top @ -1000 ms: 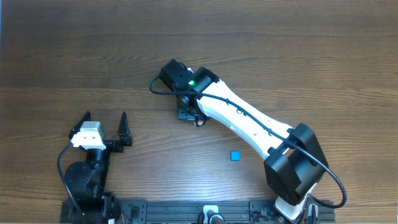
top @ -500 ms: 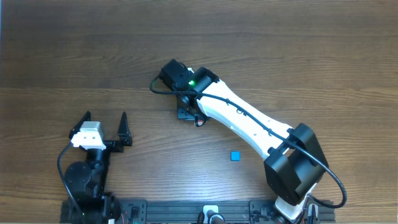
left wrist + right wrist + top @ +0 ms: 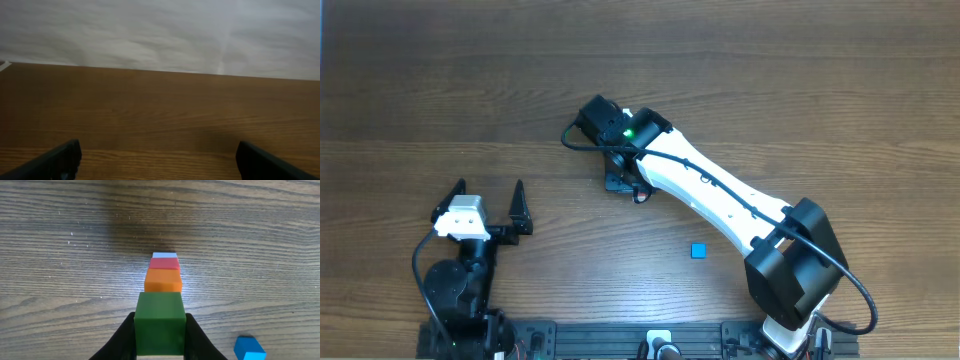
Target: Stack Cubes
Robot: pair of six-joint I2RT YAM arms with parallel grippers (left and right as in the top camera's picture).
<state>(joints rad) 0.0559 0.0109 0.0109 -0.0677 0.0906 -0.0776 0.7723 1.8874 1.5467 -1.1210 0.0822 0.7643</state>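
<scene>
Right wrist view showed the right gripper [image 3: 160,336] clamped on a green cube [image 3: 160,316], one finger pressed to each side. Lined up just beyond it were an orange cube [image 3: 163,281], a red cube [image 3: 165,263] and a white cube [image 3: 164,255]; whether green touched orange could not be told. A blue cube [image 3: 249,348] lay apart on the wooden table [image 3: 60,240]. From the top view, the left gripper [image 3: 490,195] sat spread wide, holding nothing.
</scene>
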